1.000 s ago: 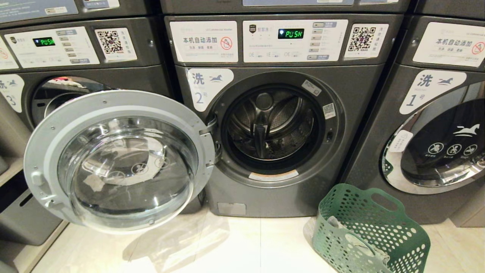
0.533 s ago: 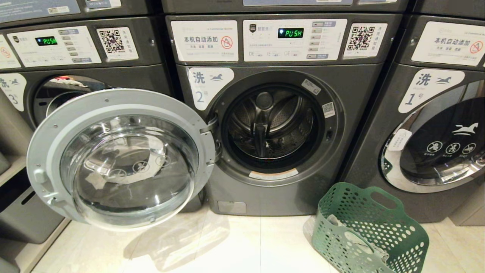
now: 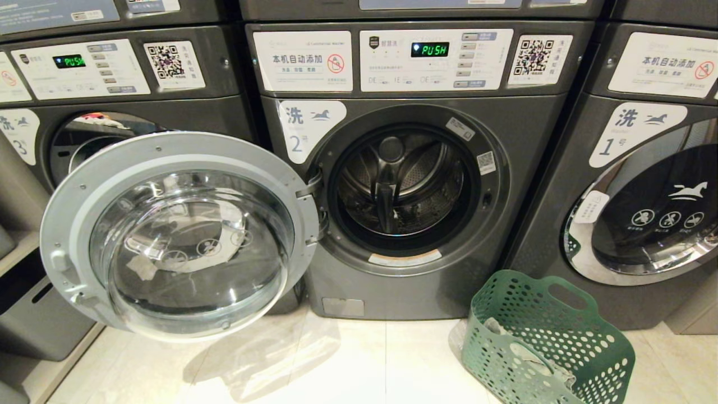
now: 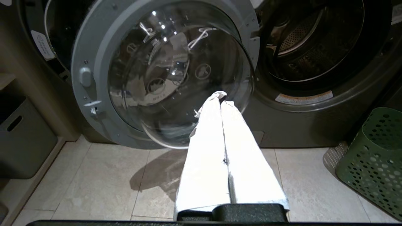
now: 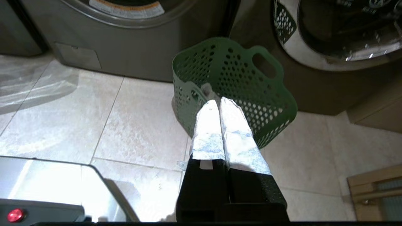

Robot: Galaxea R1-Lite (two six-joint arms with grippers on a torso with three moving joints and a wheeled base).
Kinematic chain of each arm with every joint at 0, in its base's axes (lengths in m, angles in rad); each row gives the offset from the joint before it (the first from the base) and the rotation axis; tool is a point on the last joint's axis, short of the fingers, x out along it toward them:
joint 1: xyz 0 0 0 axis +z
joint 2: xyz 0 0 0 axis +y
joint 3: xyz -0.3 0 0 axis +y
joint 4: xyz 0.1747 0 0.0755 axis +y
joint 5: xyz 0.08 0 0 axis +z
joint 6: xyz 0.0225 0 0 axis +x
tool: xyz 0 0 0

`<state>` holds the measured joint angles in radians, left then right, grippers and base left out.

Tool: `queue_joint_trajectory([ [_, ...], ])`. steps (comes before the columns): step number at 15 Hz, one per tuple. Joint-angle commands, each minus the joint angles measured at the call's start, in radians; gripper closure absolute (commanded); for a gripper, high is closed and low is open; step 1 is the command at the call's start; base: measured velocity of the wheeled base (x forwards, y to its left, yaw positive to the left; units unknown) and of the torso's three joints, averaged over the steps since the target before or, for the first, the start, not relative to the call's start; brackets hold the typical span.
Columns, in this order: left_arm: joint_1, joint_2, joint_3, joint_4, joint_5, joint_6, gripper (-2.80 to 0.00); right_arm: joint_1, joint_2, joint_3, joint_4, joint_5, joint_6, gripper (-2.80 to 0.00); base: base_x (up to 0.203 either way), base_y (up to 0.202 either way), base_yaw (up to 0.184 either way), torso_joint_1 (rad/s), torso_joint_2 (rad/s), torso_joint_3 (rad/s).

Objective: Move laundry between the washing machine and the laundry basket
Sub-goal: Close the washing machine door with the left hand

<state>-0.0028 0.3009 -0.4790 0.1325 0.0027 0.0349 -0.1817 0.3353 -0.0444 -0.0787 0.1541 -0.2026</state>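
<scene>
The washing machine (image 3: 521, 185) marked 2 stands in the middle with its round door (image 3: 168, 148) swung open to the left and its dark drum (image 3: 401, 185) exposed. The green laundry basket (image 3: 566, 331) sits on the floor to its lower right. A pale grey cloth, the laundry (image 3: 507, 331), lies along the basket's near wall. Neither arm shows in the head view. My left gripper (image 4: 221, 97) is shut and empty, pointing at the lower edge of the open door (image 4: 94, 47). My right gripper (image 5: 219, 102) is shut and empty, just short of the basket (image 5: 241, 66).
Washer 3 (image 3: 33, 157) stands at the left and washer 1 (image 3: 566, 185) at the right, its door closed. A grey bin (image 3: 39, 325) sits at the lower left. The open door juts out over the pale tiled floor (image 3: 381, 365). My own base (image 5: 47, 188) shows in the right wrist view.
The whole head view shifted a little to the right and up early in the second, then held still. The door, the basket and the cloth have kept their places.
</scene>
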Motion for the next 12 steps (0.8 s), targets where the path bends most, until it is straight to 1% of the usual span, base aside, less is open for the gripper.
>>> queue_joint_trajectory([
  [1, 0.002, 0.261, -0.152, 0.007, 0.02, -0.001, 0.0, 0.001, -0.056, 0.008, 0.085, -0.004, 0.042, 0.0, 0.0, 0.0, 0.0, 0.0, 0.0, 0.0],
  [2, 0.003, 0.35, -0.221, 0.007, 0.039, -0.003, 0.0, 0.003, -0.054, -0.022, 0.172, -0.004, 0.066, 0.0, 0.0, 0.0, 0.0, 0.0, 0.0, 0.0],
  [3, 0.006, 0.455, -0.302, 0.003, 0.058, -0.014, 0.0, 0.015, -0.053, -0.048, 0.228, -0.004, 0.081, 0.0, 0.0, 0.0, 0.0, 0.0, 0.0, 0.0],
  [4, 0.013, 0.562, -0.384, -0.008, 0.072, -0.03, 0.0, 0.022, -0.054, -0.048, 0.225, -0.005, 0.063, 0.0, 0.0, 0.0, 0.0, 0.0, 0.0, 0.0],
  [5, 0.028, 0.666, -0.457, -0.026, 0.08, -0.045, 0.0, 0.022, -0.054, -0.042, 0.216, -0.009, 0.013, 0.0, 0.0, 0.0, 0.0, 0.0, 0.0, 0.0],
  [6, 0.051, 0.785, -0.543, -0.055, 0.085, -0.057, 0.0, 0.022, -0.055, -0.026, 0.2, -0.048, -0.021, 0.0, 0.0, 0.0, 0.0, 0.0, 0.0, 0.0],
  [7, 0.078, 0.9, -0.638, -0.088, 0.09, -0.066, 0.0, 0.023, -0.055, 0.0, 0.165, -0.097, -0.019, 0.0, 0.0, 0.0, 0.0, 0.0, 0.0, 0.0],
  [8, 0.103, 1.004, -0.747, -0.114, 0.092, -0.072, 0.0, 0.023, -0.055, 0.022, 0.125, -0.095, -0.002, 0.0, 0.0, 0.0, 0.0, 0.0, 0.0, 0.0],
  [10, 0.163, 1.201, -0.956, -0.151, 0.086, -0.082, 0.0, 0.03, -0.055, 0.026, 0.117, -0.094, 0.011, 0.0, 0.0, 0.0, 0.0, 0.0, 0.0, 0.0],
  [12, 0.24, 1.355, -1.102, -0.169, 0.032, -0.086, 0.0, 0.031, -0.055, 0.028, 0.114, -0.094, 0.012, 0.0, 0.0, 0.0, 0.0, 0.0, 0.0, 0.0],
])
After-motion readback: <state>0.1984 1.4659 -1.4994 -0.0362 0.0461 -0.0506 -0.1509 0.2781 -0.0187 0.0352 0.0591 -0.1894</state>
